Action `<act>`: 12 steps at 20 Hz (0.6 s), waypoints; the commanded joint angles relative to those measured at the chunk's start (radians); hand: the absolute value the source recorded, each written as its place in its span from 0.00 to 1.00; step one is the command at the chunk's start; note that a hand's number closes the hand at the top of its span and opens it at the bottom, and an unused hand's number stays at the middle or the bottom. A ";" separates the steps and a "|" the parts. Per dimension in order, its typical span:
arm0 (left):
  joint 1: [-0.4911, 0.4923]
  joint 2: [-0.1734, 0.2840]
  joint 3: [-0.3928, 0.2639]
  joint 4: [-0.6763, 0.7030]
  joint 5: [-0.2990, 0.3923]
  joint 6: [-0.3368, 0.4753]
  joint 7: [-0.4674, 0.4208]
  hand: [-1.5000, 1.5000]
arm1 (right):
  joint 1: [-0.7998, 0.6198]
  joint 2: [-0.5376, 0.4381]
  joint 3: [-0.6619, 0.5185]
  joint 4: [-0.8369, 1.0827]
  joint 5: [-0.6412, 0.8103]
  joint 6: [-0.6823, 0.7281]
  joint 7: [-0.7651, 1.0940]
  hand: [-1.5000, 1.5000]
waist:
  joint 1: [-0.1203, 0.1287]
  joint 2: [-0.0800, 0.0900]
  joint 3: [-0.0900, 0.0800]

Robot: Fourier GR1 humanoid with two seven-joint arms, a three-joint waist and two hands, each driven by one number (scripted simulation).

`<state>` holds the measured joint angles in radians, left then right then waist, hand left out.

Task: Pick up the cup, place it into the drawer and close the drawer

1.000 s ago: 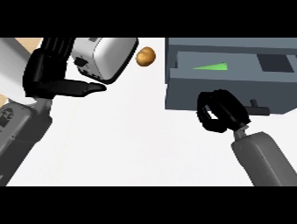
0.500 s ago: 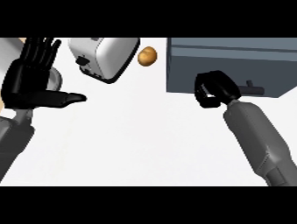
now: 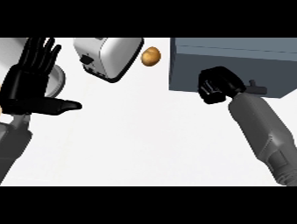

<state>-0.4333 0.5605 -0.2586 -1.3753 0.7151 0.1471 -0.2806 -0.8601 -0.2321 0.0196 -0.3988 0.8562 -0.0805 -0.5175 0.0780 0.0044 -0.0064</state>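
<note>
The grey drawer unit (image 3: 241, 57) stands at the upper right with its drawer pushed in; its dark handle (image 3: 257, 89) sticks out at the front. My right hand (image 3: 217, 84) is curled against the drawer front, just left of the handle, holding nothing. My left hand (image 3: 33, 78) is at the left, open, fingers up and thumb out to the right. No cup shows in the head view.
A white toaster (image 3: 108, 57) lies at the top centre, with a brown potato (image 3: 150, 56) to its right beside the drawer unit. A pale round rim (image 3: 58, 81) peeks out behind my left hand. Wooden floor shows at the far left.
The drawer, open with a green thing inside a second ago, is now pushed in. My right hand moved forward against its front. My left hand moved left and back and spread its fingers.
</note>
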 commanded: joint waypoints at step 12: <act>0.024 -0.011 -0.008 0.014 0.003 -0.078 -0.015 0.00 | -0.096 -0.110 -0.140 0.101 -0.092 0.024 -0.009 1.00 | 0.041 0.049 0.011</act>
<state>-0.4176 0.5497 -0.2622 -1.3667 0.7204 0.0858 -0.2926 -0.8656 -0.2619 -0.0344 -0.3619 0.7982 0.0044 -0.6550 0.0965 0.0072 -0.0088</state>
